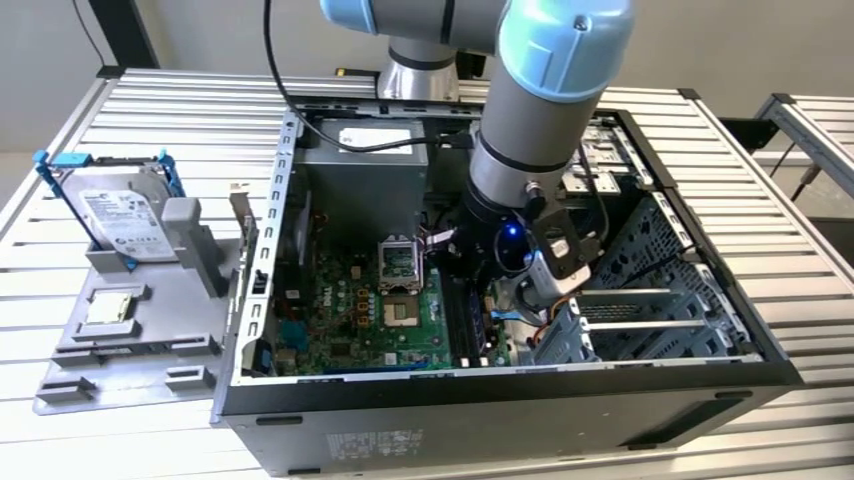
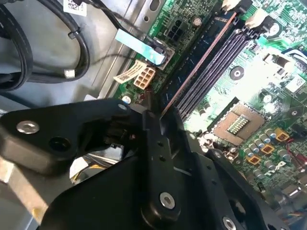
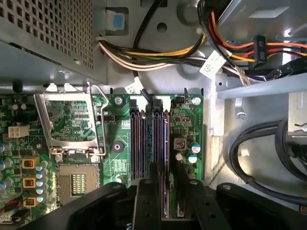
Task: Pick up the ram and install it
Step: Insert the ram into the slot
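Fingers (image 3: pixel 165 191) apparently press ram (image 3: pixel 160 143) into motherboard (image 3: pixel 120 143).

Exterior view looks down from high on the open case (image 1: pixel 507 400); both wrist views hang close over its motherboard (image 3: pixel 184 124).

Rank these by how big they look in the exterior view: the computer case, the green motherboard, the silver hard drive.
1. Computer case, easily the largest.
2. Green motherboard, partly hidden by the arm.
3. Silver hard drive, the smallest as seen here, standing in its holder outside the case.
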Controlling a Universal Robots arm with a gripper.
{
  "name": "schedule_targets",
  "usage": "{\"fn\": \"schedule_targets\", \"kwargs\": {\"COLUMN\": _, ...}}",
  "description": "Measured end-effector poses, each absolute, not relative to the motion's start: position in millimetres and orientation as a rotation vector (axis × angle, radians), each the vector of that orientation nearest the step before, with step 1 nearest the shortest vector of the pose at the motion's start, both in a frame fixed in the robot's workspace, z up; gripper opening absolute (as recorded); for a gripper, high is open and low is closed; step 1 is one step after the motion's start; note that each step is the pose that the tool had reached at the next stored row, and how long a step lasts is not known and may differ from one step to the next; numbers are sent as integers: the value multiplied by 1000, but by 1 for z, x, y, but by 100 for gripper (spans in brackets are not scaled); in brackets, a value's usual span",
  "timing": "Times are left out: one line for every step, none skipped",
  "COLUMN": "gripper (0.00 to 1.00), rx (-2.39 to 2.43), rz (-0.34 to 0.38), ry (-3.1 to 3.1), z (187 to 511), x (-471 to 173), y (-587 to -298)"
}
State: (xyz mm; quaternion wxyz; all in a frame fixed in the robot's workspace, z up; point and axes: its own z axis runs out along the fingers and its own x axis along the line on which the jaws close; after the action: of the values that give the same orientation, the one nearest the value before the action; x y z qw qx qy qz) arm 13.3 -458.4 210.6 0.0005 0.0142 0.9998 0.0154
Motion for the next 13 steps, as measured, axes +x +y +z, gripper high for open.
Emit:
{"fn": "schedule_targets", "kwargs": {"gripper": 100, "rx": 51, "rz": 48, "ry": 3140, "z": 215, "x": 13, "y": -458}}
{"fn": "schedule_targets", "kwargs": {"gripper": 100, "rx": 54, "rz": 48, "ry": 3140, "z": 219, "x": 13, "y": -458}}
{"fn": "schedule_targets", "kwargs": {"gripper": 100, "rx": 54, "rz": 48, "ry": 3140, "z": 224, "x": 13, "y": -458}}
{"fn": "schedule_targets", "kwargs": {"gripper": 100, "rx": 54, "rz": 48, "ry": 3140, "z": 228, "x": 13, "y": -458}}
{"fn": "schedule_targets", "kwargs": {"gripper": 100, "rx": 54, "rz": 48, "ry": 3140, "z": 233, "x": 13, "y": -458}}
{"fn": "schedule_targets", "kwargs": {"gripper": 100, "rx": 54, "rz": 48, "ry": 3141, "z": 237, "x": 13, "y": -458}}
{"fn": "schedule_targets", "kwargs": {"gripper": 100, "rx": 54, "rz": 48, "ry": 3141, "z": 240, "x": 13, "y": -458}}
{"fn": "schedule_targets", "kwargs": {"gripper": 100, "rx": 54, "rz": 48, "ry": 3142, "z": 241, "x": 13, "y": -458}}
{"fn": "schedule_targets", "kwargs": {"gripper": 100, "rx": 54, "rz": 48, "ry": 3142, "z": 241, "x": 13, "y": -458}}
{"fn": "schedule_targets", "kwargs": {"gripper": 100, "rx": 54, "rz": 48, "ry": 3142, "z": 241, "x": 13, "y": -458}}
{"fn": "schedule_targets", "kwargs": {"gripper": 0, "rx": 54, "rz": 47, "ry": 3142, "z": 241, "x": 13, "y": -458}}
{"fn": "schedule_targets", "kwargs": {"gripper": 0, "rx": 54, "rz": 47, "ry": 3142, "z": 241, "x": 13, "y": -458}}
{"fn": "schedule_targets", "kwargs": {"gripper": 0, "rx": 54, "rz": 47, "ry": 3142, "z": 241, "x": 13, "y": -458}}
